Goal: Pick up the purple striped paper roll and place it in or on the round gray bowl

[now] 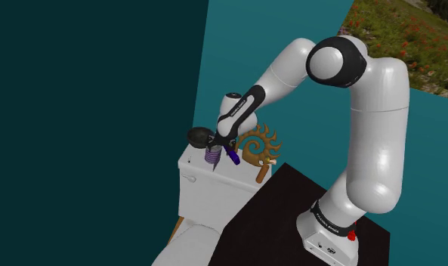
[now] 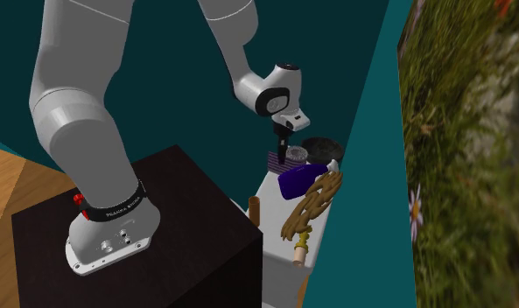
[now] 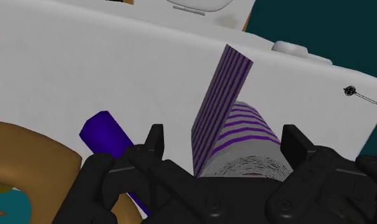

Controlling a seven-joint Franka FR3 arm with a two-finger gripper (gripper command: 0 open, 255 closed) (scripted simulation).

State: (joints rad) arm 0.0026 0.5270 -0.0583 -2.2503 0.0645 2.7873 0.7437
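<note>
At the end of the tank lid [image 3: 117, 76], by the bowl [image 1: 199, 137], the gripper [image 3: 225, 137] hangs loose around the paper roll [image 3: 247, 143]. Next: squeeze, then lift.

The tank lid [image 1: 193, 172] is crowded. The roll [image 3: 252, 141] sits between the gripper's [image 3: 224, 137] spread fingers, its loose flap standing up in the gap. A purple cylinder [image 3: 103, 132] lies just beside it, with a brown ornament [image 1: 258, 143] past that. The bowl [image 1: 199, 137] stands near on the roll's other side. The wall closes the back. Above the bowl the way is open.
</note>
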